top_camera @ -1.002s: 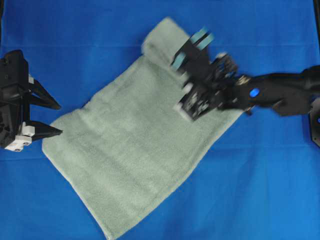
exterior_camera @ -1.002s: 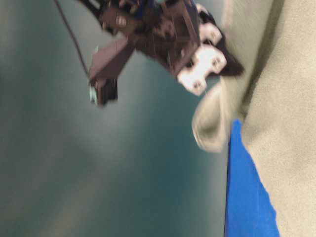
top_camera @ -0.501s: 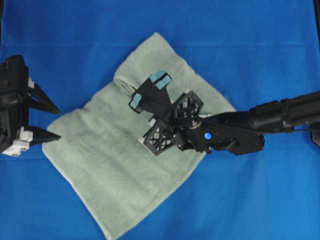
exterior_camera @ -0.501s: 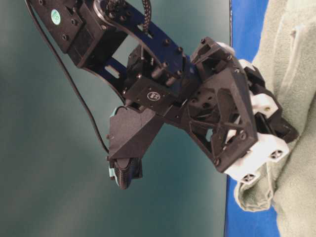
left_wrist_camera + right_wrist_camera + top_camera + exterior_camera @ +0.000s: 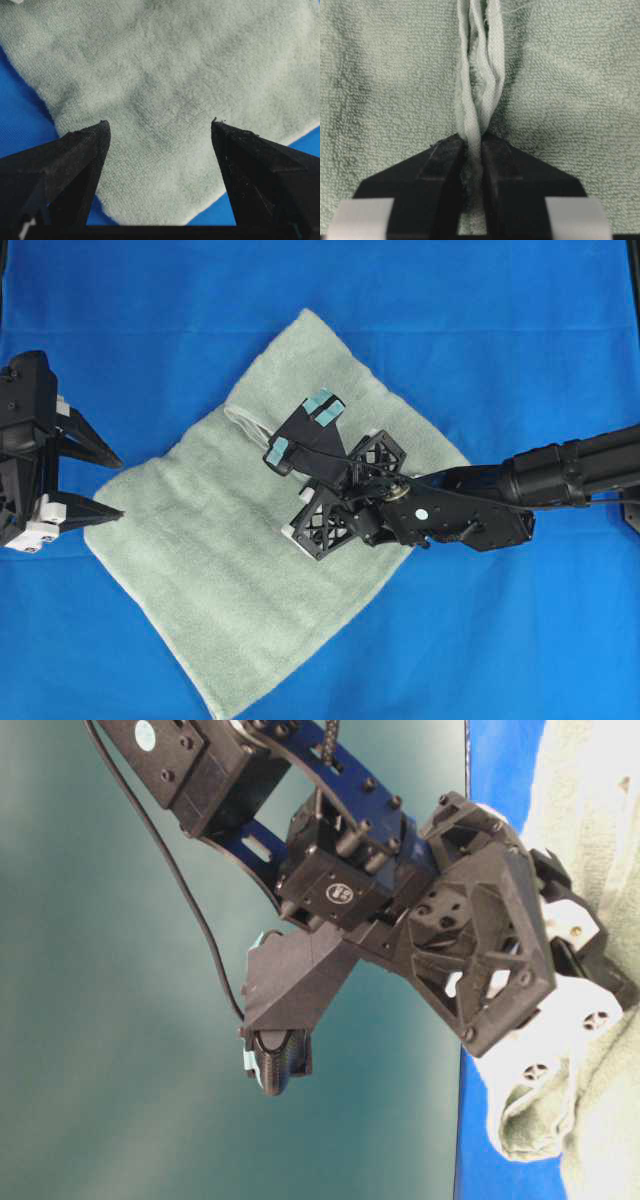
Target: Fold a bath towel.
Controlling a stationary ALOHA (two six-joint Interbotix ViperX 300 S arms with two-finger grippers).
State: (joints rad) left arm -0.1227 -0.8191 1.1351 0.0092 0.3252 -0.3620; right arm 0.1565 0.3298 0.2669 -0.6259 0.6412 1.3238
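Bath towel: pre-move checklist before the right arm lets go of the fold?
1. Right gripper holds the hem of the bath towel: ok, two hem layers pinched between the fingers.
2. Folded corner laid over the towel body: ok in the overhead view.
3. Fold edges aligned: cannot tell, arm covers them.
4. Left gripper open: ok, jaws wide apart.
5. Left gripper clear of the towel: ok; it hovers at the near corner.
6. Towel on the blue cloth: ok.
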